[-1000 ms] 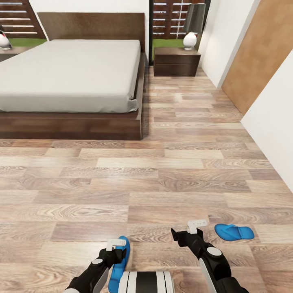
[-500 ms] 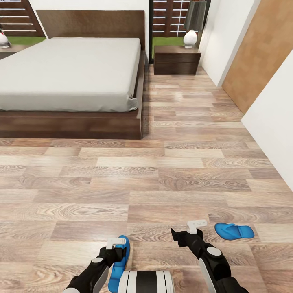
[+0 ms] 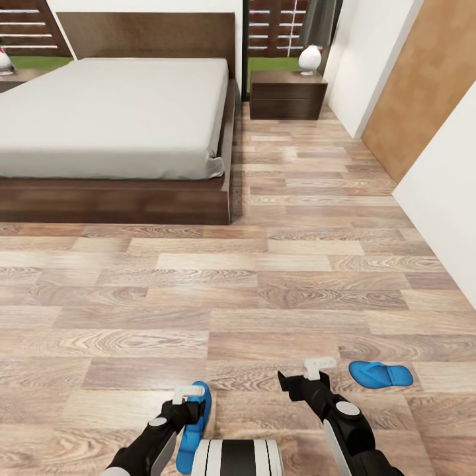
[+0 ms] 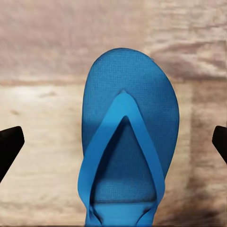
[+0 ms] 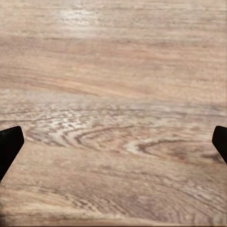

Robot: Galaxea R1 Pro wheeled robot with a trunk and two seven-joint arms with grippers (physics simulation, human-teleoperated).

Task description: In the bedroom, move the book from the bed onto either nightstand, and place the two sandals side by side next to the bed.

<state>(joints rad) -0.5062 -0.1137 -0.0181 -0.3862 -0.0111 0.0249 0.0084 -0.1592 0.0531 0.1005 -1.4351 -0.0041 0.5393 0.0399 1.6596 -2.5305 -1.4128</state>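
Two blue sandals lie on the wood plank floor (image 3: 264,291) close to the robot, well apart from each other and far from the bed (image 3: 119,112). Starting at the left, the bed fills the far left of the room, its grey mattress bare as far as I can see, sitting in a dark brown frame with a headboard behind. No book can be made out from where I stand.

Nearer, the left gripper (image 3: 188,395) hangs right over the first sandal (image 3: 196,423), which lies lengthwise, toe pointing toward the bed. In the left wrist view that sandal (image 4: 125,151) sits squarely between the two dark fingertips (image 4: 9,146), strap up; the fingers stand wide apart and touch nothing, so this hand is open and empty.

Further right, the right gripper (image 3: 319,365) hovers over bare boards. In the right wrist view its fingertips (image 5: 9,146) are likewise spread wide with only wood grain between them, open and holding nothing.

Just to the right of that gripper lies the second sandal (image 3: 380,375), turned crosswise, flat on the floor.

Away at the back, right of the bed, stands the nightstand (image 3: 287,94), drawer fronts closed, with a white lamp base (image 3: 309,59) on top. A wooden door (image 3: 423,86) sits in the white wall at the far right.
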